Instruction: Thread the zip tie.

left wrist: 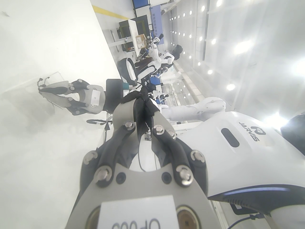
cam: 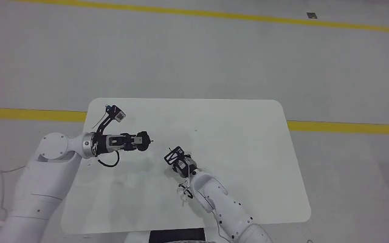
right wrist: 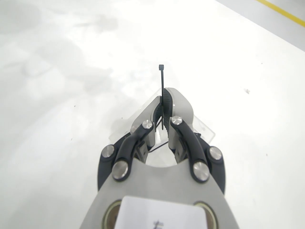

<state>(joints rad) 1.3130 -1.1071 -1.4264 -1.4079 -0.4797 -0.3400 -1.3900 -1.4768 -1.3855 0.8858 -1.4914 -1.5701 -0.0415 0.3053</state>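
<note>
Overall: two robot arms work over a white table (cam: 243,133), gripper tips angled toward each other, near but apart.
Right gripper (right wrist: 164,94): fingers pressed together, pinching a thin black zip tie (right wrist: 162,79).
Zip tie: held edge-on between the ribbed pads. Its small square head pokes out past the fingertips, and its thin tail runs back between the fingers toward the wrist.
Left gripper (left wrist: 143,99): fingers closed together, with dark material bunched at the tips; I cannot tell what it is.
Positions: seen from above, the left gripper is over the table's left part, and the right gripper is just beside it, nearer the robot.
Floor: grey, with a yellow line (cam: 182,12) beyond the table.
</note>
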